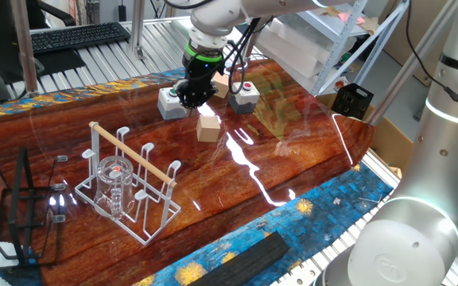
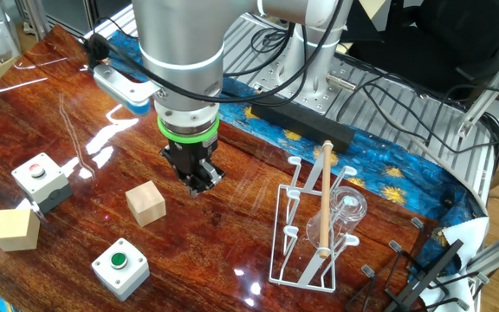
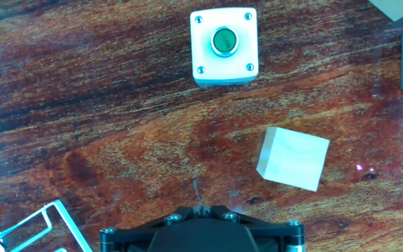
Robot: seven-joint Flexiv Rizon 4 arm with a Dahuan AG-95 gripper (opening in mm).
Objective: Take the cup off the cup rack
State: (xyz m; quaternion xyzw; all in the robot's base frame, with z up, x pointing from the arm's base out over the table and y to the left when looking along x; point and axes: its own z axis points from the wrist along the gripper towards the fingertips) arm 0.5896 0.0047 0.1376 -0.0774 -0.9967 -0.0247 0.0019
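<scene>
Gripper (image 2: 199, 184) fingers together, holding nothing, above the table (image 2: 76, 113) near wooden cube (image 2: 145, 204) and green-button box (image 2: 119, 263); cup (image 2: 346, 211) sits on cup rack (image 2: 312, 234), well apart.

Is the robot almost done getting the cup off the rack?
Not yet. Nothing looks done: the cup sits upside down on a peg of the rack. The gripper holds nothing and hangs over the table near a wooden block, away from the rack. Reaching, grabbing and lifting the cup are all left.
</scene>
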